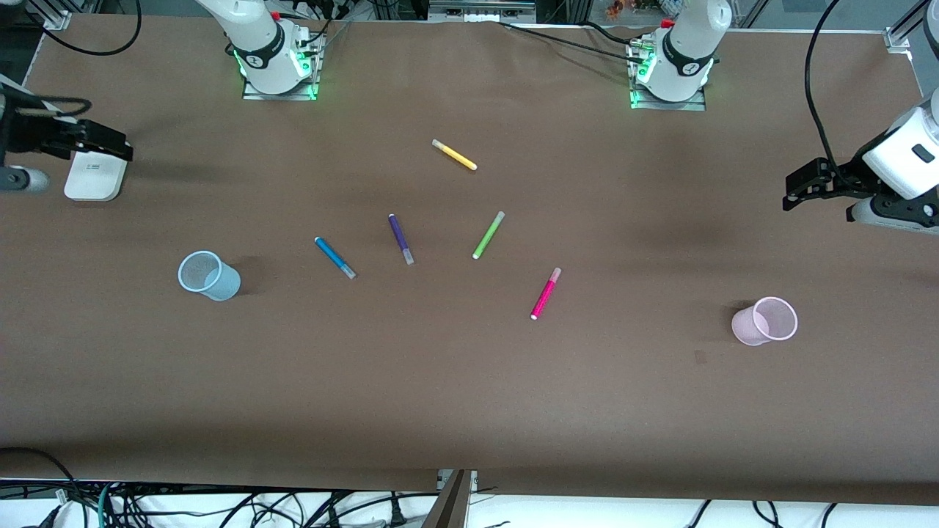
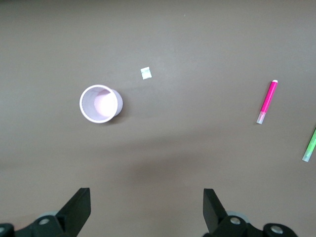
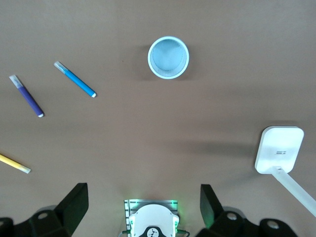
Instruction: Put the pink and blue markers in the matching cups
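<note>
Nothing is picked up yet, so the layout shows a start position: both arms are already moving at the ends of the tabletop [image 1: 469,411], high and away from the pens, and this keeps the working area free for the first reach. The left gripper [image 2: 146,207] hangs with its fingers spread wide and holds nothing; the pink cup [image 2: 100,103] stands upright almost under it, a little ahead, and the pink marker [image 2: 267,101] lies flat further off to the side, well apart from the cup. The right gripper [image 3: 143,206] is also wide and empty; the blue cup [image 3: 168,57] stands upright ahead of it, and the blue marker [image 3: 75,79] lies flat to the side, near the purple pen [image 3: 26,96]. I judge that each cup is placed at the end of the matching arm, so each arm can serve its own colour without crossing. The green pen [image 1: 488,235] and the yellow pen [image 1: 454,155] are only distractors between the bases and the markers.
</note>
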Available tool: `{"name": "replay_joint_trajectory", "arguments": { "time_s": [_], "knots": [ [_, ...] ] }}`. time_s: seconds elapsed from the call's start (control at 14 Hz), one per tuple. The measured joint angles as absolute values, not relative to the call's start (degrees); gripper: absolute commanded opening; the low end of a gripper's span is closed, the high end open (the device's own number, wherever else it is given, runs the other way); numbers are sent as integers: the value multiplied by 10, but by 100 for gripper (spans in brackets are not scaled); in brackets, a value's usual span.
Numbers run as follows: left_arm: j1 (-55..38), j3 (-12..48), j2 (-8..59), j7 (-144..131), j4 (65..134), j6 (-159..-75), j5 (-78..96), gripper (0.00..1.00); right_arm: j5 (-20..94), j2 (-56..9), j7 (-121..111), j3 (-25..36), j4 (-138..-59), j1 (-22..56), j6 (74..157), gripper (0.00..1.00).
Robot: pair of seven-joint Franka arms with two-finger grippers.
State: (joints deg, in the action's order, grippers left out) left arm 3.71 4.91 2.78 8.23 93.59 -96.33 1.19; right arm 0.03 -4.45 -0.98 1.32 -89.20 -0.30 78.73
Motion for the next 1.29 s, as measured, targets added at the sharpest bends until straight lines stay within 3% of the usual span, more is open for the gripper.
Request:
{"name": "replay_joint_trajectory", "arguments": {
  "time_s": [0.29,0.64,1.0,1.29],
  "knots": [
    [35,72,63,82,949,-1021,12,100,8,-88,-10,11,-891,13,795,100],
    [28,112,188,77,965,-1173,12,100,8,-164,-10,8,-892,79,894,100],
    [-61,123,265,23,970,-1244,12,100,8,-255,-50,7,-893,143,987,100],
    [-112,123,338,-19,977,-1350,-32,100,8,-302,-112,7,-902,168,1047,100]
  ]
}}
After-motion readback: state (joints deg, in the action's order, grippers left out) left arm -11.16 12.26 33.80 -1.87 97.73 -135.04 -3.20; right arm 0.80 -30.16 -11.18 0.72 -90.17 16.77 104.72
